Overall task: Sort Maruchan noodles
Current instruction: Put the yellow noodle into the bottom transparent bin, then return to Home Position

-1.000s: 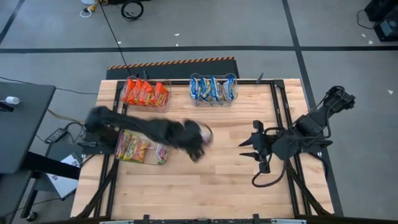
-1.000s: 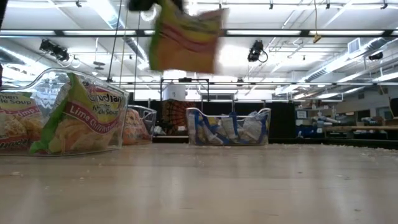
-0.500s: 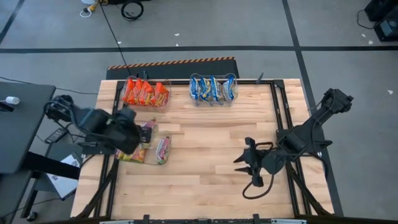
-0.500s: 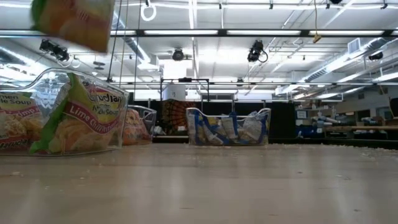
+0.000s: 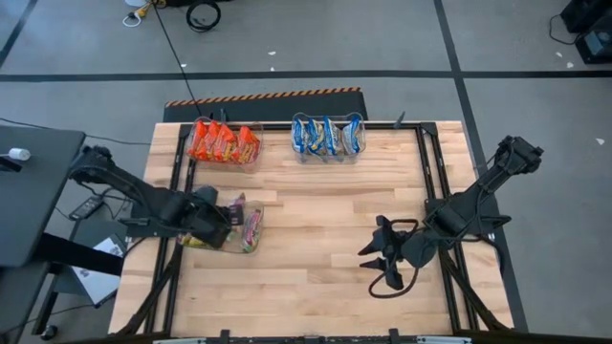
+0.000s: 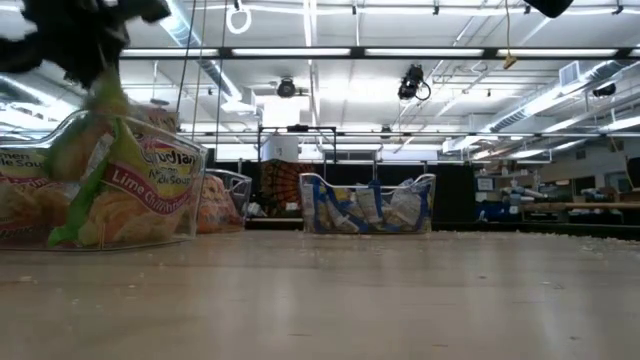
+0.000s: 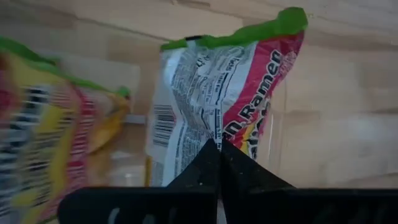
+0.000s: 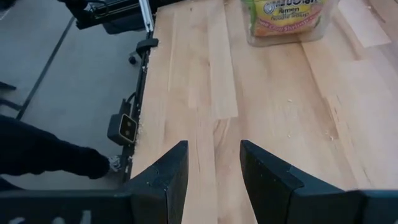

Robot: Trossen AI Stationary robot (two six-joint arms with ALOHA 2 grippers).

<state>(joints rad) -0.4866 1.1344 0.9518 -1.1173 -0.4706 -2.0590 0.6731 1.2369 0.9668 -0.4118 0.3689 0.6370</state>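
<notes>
At lower left, the left claw (image 5: 222,222), clamped on a crinkly green-edged ramen packet (image 7: 224,93) (upright, seemingly for slotting), hung over the clear plastic bin (image 5: 251,241).

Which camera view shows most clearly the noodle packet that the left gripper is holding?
The left wrist view: the green-edged packet is in the middle of the picture, pinched by the shut left gripper, its printing readable. The high view shows it only partly under the gripper, over the clear bin. In the low view it is blurred. The right wrist view does not single it out.
</notes>
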